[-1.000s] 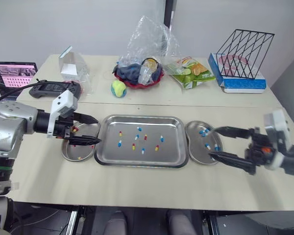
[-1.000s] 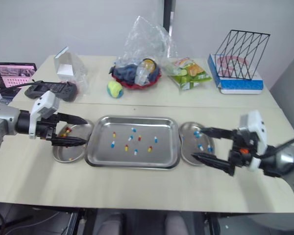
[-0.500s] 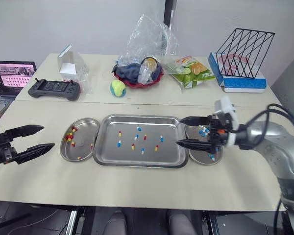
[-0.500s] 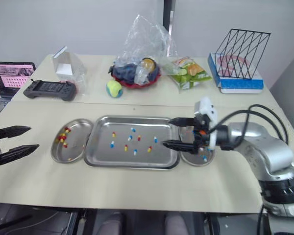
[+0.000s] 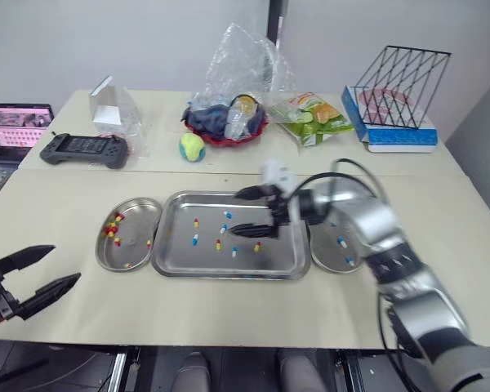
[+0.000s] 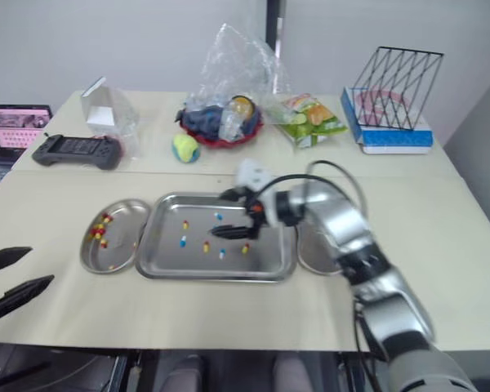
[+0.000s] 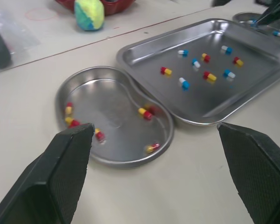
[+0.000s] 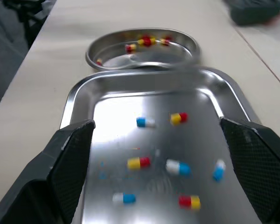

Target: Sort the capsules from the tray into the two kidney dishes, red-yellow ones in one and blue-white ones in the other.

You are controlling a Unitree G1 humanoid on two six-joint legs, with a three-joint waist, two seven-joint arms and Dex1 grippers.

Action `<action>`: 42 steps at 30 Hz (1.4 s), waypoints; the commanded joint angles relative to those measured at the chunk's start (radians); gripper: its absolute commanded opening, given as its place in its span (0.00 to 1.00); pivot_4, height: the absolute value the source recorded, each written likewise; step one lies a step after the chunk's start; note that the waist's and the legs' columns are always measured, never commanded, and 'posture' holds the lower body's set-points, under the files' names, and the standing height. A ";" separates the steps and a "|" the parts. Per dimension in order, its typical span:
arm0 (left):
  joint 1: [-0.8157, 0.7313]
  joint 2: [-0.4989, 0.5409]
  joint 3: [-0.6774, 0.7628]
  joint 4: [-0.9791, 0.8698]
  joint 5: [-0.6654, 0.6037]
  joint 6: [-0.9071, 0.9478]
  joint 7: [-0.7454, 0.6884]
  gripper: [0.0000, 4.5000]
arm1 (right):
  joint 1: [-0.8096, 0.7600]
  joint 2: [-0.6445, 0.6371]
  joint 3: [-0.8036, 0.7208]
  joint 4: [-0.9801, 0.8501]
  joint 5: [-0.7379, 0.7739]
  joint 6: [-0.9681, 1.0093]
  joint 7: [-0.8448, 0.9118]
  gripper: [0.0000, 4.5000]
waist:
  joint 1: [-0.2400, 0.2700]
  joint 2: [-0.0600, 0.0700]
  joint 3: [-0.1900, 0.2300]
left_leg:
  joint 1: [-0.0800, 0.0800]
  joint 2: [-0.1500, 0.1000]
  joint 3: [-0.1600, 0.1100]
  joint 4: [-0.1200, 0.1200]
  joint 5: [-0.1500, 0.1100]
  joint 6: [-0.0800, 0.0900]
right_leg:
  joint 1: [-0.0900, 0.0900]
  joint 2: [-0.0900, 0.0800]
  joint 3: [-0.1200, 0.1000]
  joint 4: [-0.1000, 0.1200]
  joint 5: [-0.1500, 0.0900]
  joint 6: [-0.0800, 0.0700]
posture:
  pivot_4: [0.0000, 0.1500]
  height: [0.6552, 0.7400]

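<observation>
My right claw hangs low over the rectangular steel tray, near its middle. Its two black fingers are spread wide with nothing between them. My left claw is just as wide open and empty, out by the front left corner of the pale worktop, well apart from the tray.

The loose capsules lie scattered on the tray floor, mostly in the half toward its left rim, ahead of my right fingertips. I take the small blue-white capsule as next. It sits just beyond the tips, roughly in line with the gap between them, so my right arm is plainly the nearer.

In my right wrist view the capsules closest to the fingers lie crosswise to my reach, long axis running from one finger toward the other. I judge that a straight close would catch one end to end, and a turn of the wrist might hold better.

The steel kidney-shaped dish at the tray's right rim holds blue-white capsules. Its twin at the left rim holds red-yellow ones.
</observation>
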 commanded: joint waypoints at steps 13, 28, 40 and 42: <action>0.067 0.011 -0.004 -0.084 -0.044 -0.010 0.069 0.99 | -0.142 0.289 0.004 0.480 -0.198 -0.229 0.001 1.00 | 0.002 -0.001 0.000 | 0.002 0.000 0.000 -0.004 0.001 -0.002 | 0.000 0.000 -0.001 0.001 -0.001 -0.001 | 1.00 0.98; 0.038 0.035 -0.015 -0.053 -0.044 -0.025 0.081 1.00 | -0.136 0.332 -0.031 0.563 -0.269 -0.261 -0.009 0.45 | -0.020 0.000 0.000 | 0.003 0.000 0.000 -0.008 0.002 -0.003 | 0.000 0.000 -0.001 0.001 -0.001 -0.001 | 1.00 0.98; 0.040 0.029 -0.026 -0.059 -0.047 -0.023 0.086 1.00 | -0.172 0.373 -0.039 0.652 -0.328 -0.270 -0.031 0.45 | -0.025 0.000 0.000 | 0.004 0.000 0.000 -0.008 0.002 -0.003 | -0.001 0.000 -0.001 0.001 -0.001 -0.001 | 1.00 0.98; 0.042 0.031 -0.022 -0.057 -0.051 -0.018 0.084 1.00 | -0.182 0.381 -0.044 0.677 -0.336 -0.278 -0.040 0.45 | -0.026 0.000 0.000 | 0.004 0.000 0.000 -0.009 0.002 -0.003 | -0.001 0.000 -0.001 0.001 -0.001 -0.001 | 1.00 0.98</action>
